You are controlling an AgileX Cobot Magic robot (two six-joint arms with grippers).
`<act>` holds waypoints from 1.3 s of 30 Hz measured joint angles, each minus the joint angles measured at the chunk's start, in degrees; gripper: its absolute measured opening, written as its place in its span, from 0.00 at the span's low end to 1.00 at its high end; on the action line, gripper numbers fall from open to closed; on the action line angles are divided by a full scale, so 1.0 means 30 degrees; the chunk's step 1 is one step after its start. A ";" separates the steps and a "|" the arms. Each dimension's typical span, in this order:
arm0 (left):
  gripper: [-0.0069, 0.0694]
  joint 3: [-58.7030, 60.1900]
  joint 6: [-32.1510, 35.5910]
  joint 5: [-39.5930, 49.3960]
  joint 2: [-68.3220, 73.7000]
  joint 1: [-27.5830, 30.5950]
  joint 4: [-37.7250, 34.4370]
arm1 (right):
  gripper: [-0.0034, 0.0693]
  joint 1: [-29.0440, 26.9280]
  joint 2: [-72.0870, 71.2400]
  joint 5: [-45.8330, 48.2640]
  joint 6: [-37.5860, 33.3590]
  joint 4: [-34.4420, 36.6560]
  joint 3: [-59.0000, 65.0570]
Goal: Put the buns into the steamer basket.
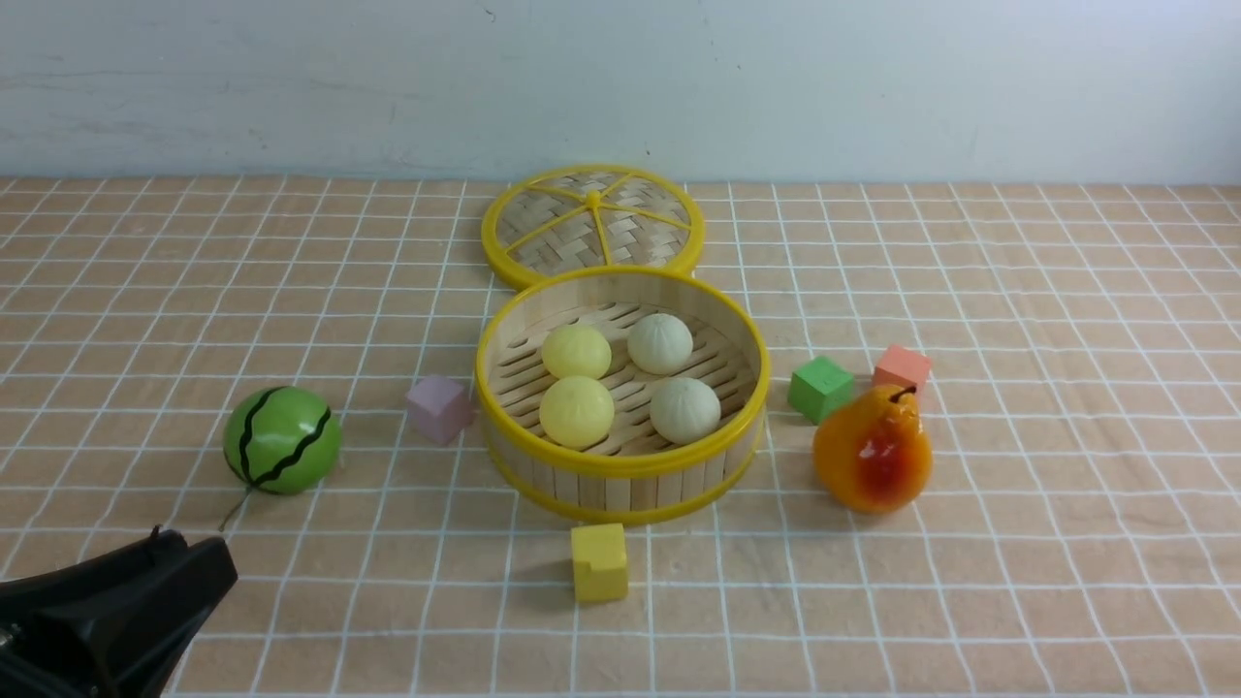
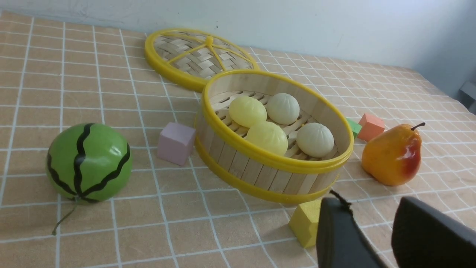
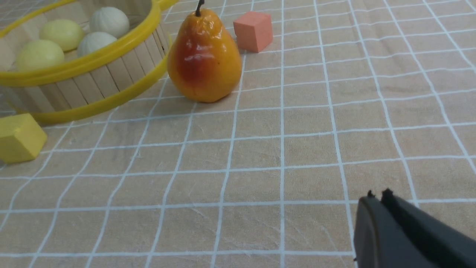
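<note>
**Four buns in the basket, both my claws empty**

All four small round buns sit inside the round bamboo steamer basket with bright yellow rims [image 1: 622, 393]. The two smooth pale yellow buns [image 1: 577, 352] lie on the basket's left half, one behind the other, and the two off-white pleated buns [image 1: 660, 343] lie on its right half in the same way. They rest on the slatted floor, close together.

My left gripper [image 2: 375, 227] hangs well above the front-left of the table, its dark fingers apart with clear cloth showing between them, holding nothing. My right gripper [image 3: 379, 208] has its fingers pressed together, nothing between them, over bare checked tablecloth [image 1: 1018, 582].

The flat woven lid with yellow spokes [image 1: 592, 225] lies just behind the basket, touching its far rim. A green striped watermelon ball [image 1: 282, 440] stands well to the basket's left, and a pale pink cube [image 1: 438, 409] sits just beside the left wall. A yellow cube [image 1: 598, 561] lies in front. To the right stand a green cube [image 1: 820, 388], a salmon cube [image 1: 902, 368] and an upright orange-red pear [image 1: 873, 449].
</note>
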 joint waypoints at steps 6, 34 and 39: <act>0.36 0.1496 0.0000 -0.0689 -0.2315 0.1994 0.0000 | 0.08 0.0000 0.0000 0.0000 -0.0021 -0.0014 0.0000; 0.07 0.4792 -0.3450 0.7731 -0.9112 0.6753 0.1747 | 0.11 0.0000 -0.0020 -0.0025 -0.0163 -0.0040 0.0000; 0.07 0.4792 -0.3450 0.7695 -0.9112 0.6753 0.1747 | 0.12 0.0000 -0.0020 -0.0025 -0.0163 -0.0040 0.0000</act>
